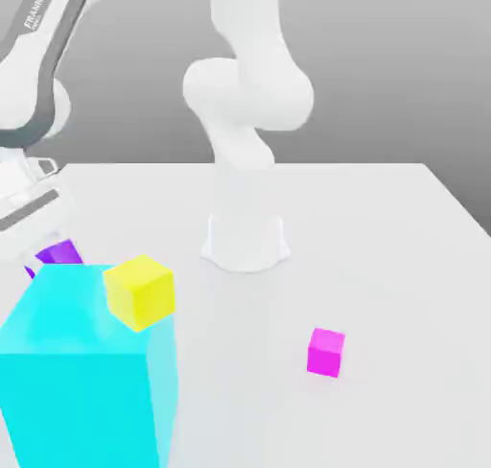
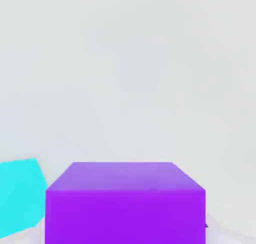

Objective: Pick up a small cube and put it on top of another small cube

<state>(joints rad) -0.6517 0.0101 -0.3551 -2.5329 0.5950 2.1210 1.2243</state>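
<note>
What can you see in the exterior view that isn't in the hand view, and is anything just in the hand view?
Just the exterior view: the yellow cube, the magenta cube and the robot arm's white base.

Just the hand view: no extra object, but a closer look at the violet cube between the hand's two fingers.

Both: the violet cube and the big cyan block, plus the pale tabletop.

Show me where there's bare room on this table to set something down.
Bare table lies between the yellow cube and the magenta cube, and between the magenta cube and the robot's base. It's crowded at the exterior view's left, where the cyan block, yellow cube and purple cube cluster.
</note>
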